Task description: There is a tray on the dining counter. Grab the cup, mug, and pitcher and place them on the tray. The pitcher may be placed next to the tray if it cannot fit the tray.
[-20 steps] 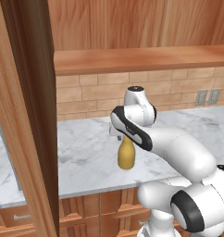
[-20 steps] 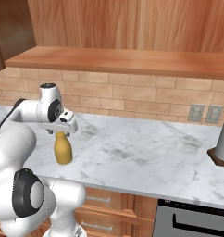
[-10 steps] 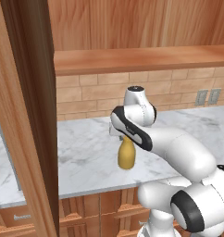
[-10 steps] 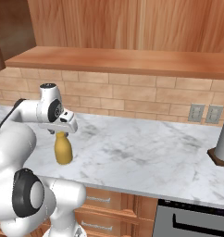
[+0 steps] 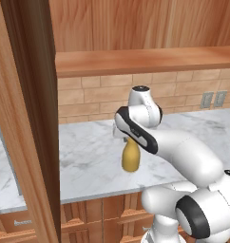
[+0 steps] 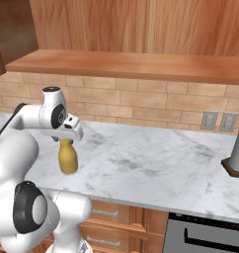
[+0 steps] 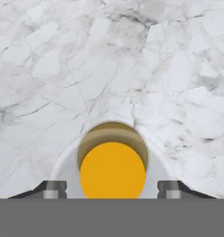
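Evidently we are at the grasp of the pitcher [image 5: 131,158], which stands upright on the marble counter [image 5: 88,161] backed by brick, toward its near edge and left of the middle as the right base camera sees it. Our end effector [image 7: 113,189] sits straight over it, pointing down, and the hand camera looks into the pitcher's mouth with one fingertip [image 7: 55,189] on each side of the pale neck. The jaws look drawn in partway around that neck, though we cannot tell from these pictures whether the pads actually press on it. To do this step well, we judge that we should keep the neck centred between the fingers, close squarely and firmly, then lift straight up so the rounded body neither swings nor tips. A low grip on the neck, just above the shoulder, would likely hold best. Far right on the counter stands a grey cylinder [image 6: 238,150] on a dark base. No brand, label or writing can be read anywhere.
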